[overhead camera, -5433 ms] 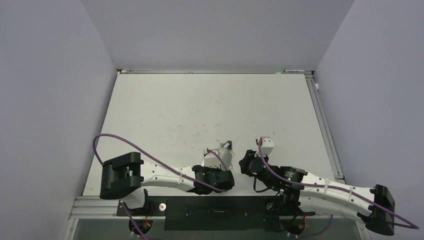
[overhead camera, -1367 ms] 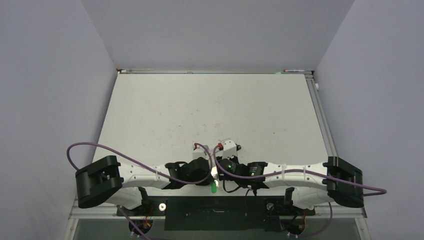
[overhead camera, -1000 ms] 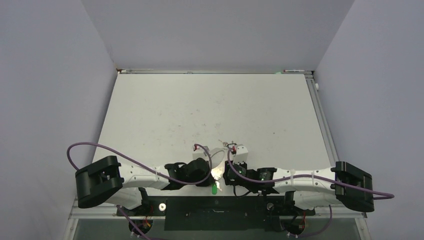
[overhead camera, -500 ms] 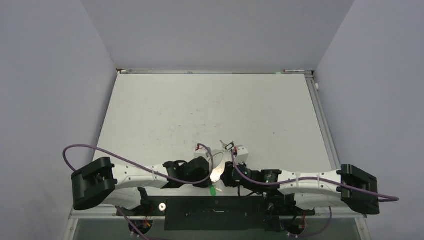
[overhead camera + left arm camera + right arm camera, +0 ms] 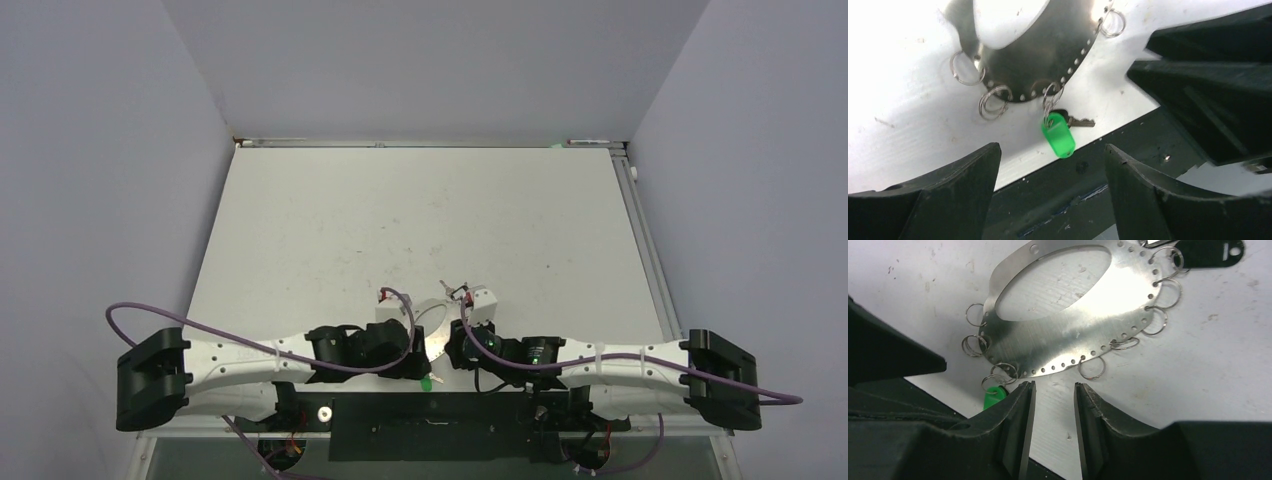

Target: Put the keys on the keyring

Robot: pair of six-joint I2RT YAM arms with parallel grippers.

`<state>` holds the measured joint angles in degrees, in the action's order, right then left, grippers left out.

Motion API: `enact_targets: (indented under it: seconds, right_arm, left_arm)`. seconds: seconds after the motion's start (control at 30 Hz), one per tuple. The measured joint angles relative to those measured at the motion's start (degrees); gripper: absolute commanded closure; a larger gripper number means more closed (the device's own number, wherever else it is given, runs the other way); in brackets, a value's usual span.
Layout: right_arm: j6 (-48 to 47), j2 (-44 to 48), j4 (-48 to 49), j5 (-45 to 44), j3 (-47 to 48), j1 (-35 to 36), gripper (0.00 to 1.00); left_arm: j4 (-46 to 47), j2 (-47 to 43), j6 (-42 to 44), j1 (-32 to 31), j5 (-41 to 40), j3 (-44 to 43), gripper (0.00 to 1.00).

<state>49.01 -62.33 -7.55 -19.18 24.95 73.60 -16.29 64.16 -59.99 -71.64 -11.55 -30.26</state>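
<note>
- Steel keyring, a flat oval plate with small rings round its holed rim, lies on the tabletop close to the near edge, between the two wrists.
- Green key sits on one ring at the near rim, with a dark key touching it.
- Black key lies at the far rim.
- Left fingers are spread wide above the green key, holding nothing.
- Right fingers stand slightly apart just off the rim, nothing between them.

Shiny silver keyring edged with dotted holes, bright green-headed key at its rim, white table beneath.
</note>
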Motion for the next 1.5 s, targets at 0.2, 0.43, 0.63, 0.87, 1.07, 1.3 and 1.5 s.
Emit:
enact_targets:
  seconds: [0.2,0.43,0.63,0.87,1.07,1.3,1.5]
  right_arm:
    - [0.66,3.02,-5.05,-5.95,1.31,-0.20,0.65]
    - [-1.53,4.83,-6.51,-6.21,1.33,-0.46,0.65]
    - [-3.28,8.44,-7.58,-6.05,1.31,-0.46,0.64]
    - [-4.15,9.55,-7.61,-6.03,1.31,-0.46,0.65]
    - [-4.70,9.55,-7.61,-5.81,1.31,-0.46,0.65]
    - [-4.70,9.81,-7.65,-5.64,1.29,-0.46,0.65]
    - [-4.68,10.01,-7.74,-5.64,1.22,-0.46,0.65]
  left_arm:
    - [-6.27,4.15,-7.76,-6.56,-4.81,-2.29,0.37]
    - [-6.12,10.25,-12.79,-8.83,-8.63,-4.83,0.41]
    - [-4.85,16.33,-13.70,-8.92,-10.23,-8.63,0.43]
    - [-6.08,19.37,-15.21,-8.92,-12.13,-11.26,0.51]
    - [-10.36,24.04,-15.85,-8.92,-13.38,-16.00,0.68]
    - [-13.00,25.81,-15.67,-8.79,-14.23,-17.59,0.96]
    - [-12.87,25.79,-15.08,-8.79,-14.29,-17.66,1.00]
